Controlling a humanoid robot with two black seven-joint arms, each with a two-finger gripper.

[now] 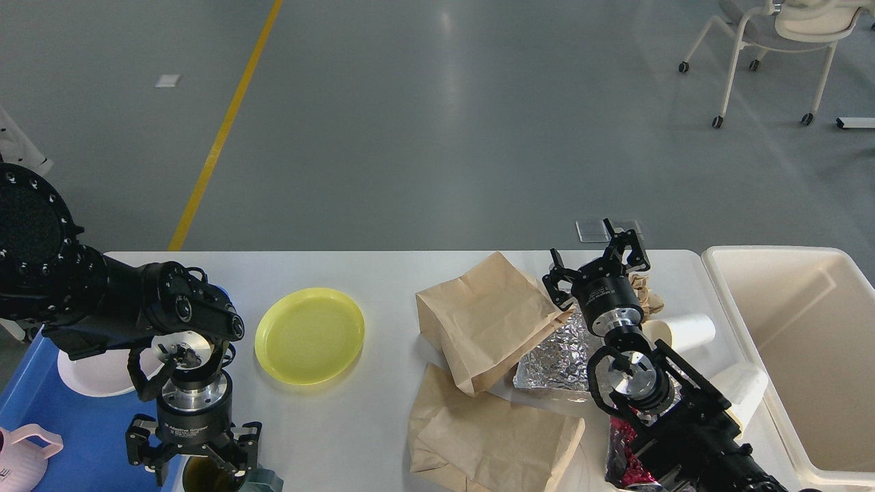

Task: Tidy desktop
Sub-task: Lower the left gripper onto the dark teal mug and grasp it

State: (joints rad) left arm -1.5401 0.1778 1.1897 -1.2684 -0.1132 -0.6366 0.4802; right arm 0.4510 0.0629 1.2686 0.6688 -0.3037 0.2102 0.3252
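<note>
- The bench (pixel 383 273), a wide white top with rounded corners, runs across the lower half of your view, with grey floor beyond it.
- Your left gripper (pixel 193 459) points down at the near left edge of the bench, its jaws spread open over a dark green mug (pixel 205 475). Whether they touch the mug's rim, you cannot tell.
- A blue tray (pixel 89 437) sits at the far left, partly hidden by your left arm. On it lie a white plate (pixel 89 376) and, at the near corner, a pink mug (pixel 24 454).
- A yellow plate (pixel 310 335) lies on the bench just right of your left arm, clear of the tray.
- Right of centre, two brown paper bags lie close together: one farther back (pixel 489 318), one flatter and nearer you (pixel 489 430).
- Crumpled foil (pixel 557 359) lies between the bags and your right arm.
- Your right gripper (pixel 600 263) points away from you near the far edge of the bench, jaws open and holding nothing, beside a wad of crumpled brown paper (pixel 646 290).
- Two white paper cups lie on their sides right of that arm, one farther (pixel 687 331), one nearer (pixel 745 389).
- A cream bin (pixel 806 342) stands at the right end of the bench.
</note>
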